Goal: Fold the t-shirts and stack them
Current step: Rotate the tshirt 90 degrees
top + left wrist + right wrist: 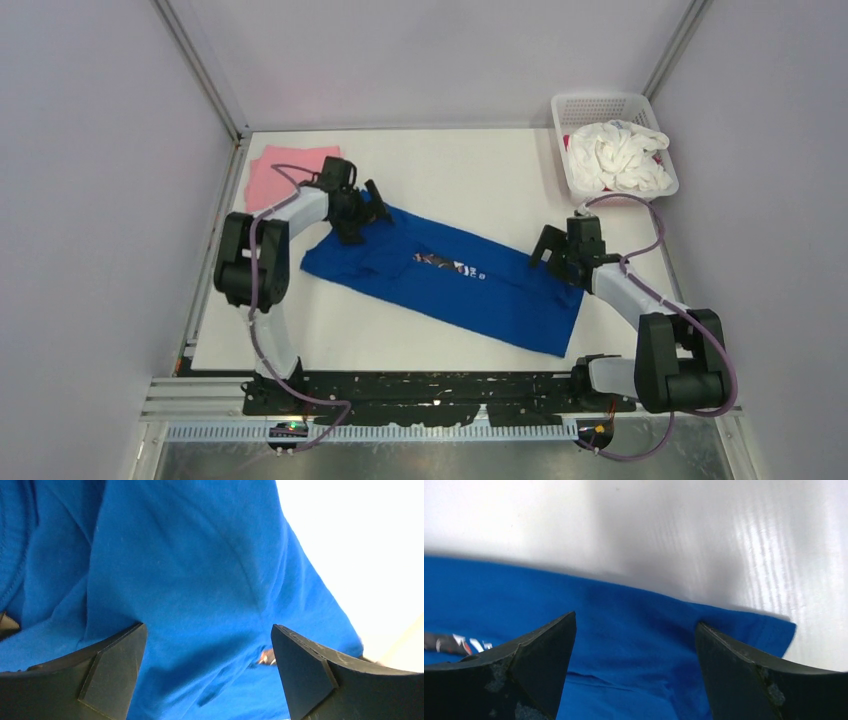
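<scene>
White bench (450, 170) is spread with the blue shirt (500, 290) in a long strip, the pink shirt (285, 170) lying near its far left end, and the left claw (207, 630) and right claw (634, 625), both held wide over its ends, are best closed on all layers together.

High rear view downward; both wrist views close over the shared blue t-shirt (500, 295).

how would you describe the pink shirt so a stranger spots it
Start at the white table and look to its far left corner. The pink shirt lies there, a flat neat rectangle. Unlike the blue shirt spread across the middle and the white bundle in the basket, it is pale pink.
</scene>
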Controlling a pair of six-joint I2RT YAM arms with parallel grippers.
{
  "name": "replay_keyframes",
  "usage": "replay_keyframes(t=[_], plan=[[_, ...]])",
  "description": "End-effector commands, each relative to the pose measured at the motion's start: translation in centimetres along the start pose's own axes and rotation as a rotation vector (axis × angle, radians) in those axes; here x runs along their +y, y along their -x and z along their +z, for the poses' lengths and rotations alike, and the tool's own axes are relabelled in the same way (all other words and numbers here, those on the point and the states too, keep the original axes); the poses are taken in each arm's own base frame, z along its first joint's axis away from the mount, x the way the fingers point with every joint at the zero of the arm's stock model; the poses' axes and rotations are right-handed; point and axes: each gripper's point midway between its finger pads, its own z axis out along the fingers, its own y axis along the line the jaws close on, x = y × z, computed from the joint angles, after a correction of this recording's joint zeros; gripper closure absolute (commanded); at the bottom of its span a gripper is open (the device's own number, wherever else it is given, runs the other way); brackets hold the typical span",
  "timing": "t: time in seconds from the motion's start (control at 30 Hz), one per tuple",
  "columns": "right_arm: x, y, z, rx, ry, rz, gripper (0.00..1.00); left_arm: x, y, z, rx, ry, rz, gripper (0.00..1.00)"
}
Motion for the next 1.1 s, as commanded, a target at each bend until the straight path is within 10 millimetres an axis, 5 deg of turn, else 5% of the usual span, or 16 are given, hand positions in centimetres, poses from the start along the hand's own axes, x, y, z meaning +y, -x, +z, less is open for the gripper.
replay_keyframes(t=[0.0,0.17,0.33,0.47,0.6,0.7,0.8,0.93,0.97,1.07], plan=[[2.5,-2.5,-0.5,0.077,0.130,-0.001,0.05,-2.4,4.7,3.1,0.030,0.029,0.026,0.00],[5.1,-7.4,-2.1,0.190,0.214,-0.090,0.05,-7.4,11.0,5.7,0.019,-0.014,0.028,0.00],[8.2,-14.5,-5.4,0.367,0.324,-0.256,0.04,-12.9,14.0,8.8,0.056,-0.232,0.002,0.07],[10.3,-18.9,-8.4,0.462,0.445,-0.423,0.04,-14.3,16.0,9.5,0.014,-0.329,-0.028,0.00],[12.2,-20.7,-11.5,0.454,0.545,-0.631,0.05,-14.9,16.9,8.8,-0.022,-0.363,-0.002,0.00],[14.0,-19.2,-13.1,0.374,0.621,-0.686,0.05,-16.6,17.0,7.3,-0.018,-0.441,0.045,0.00],[15.0,-15.5,-14.0,0.206,0.605,-0.729,0.04,-18.4,17.2,4.2,-0.049,-0.483,0.117,0.00],[17.2,-9.6,-14.6,-0.026,0.545,-0.710,0.05,-20.9,17.0,-2.2,-0.128,-0.510,0.247,0.00],[18.0,-8.5,-14.8,-0.058,0.554,-0.686,0.05,-21.8,16.8,-5.2,-0.167,-0.521,0.289,0.00],[22.0,-6.2,-14.9,-0.096,0.637,-0.655,0.05,-21.3,15.3,-10.5,-0.244,-0.454,0.373,0.00]])
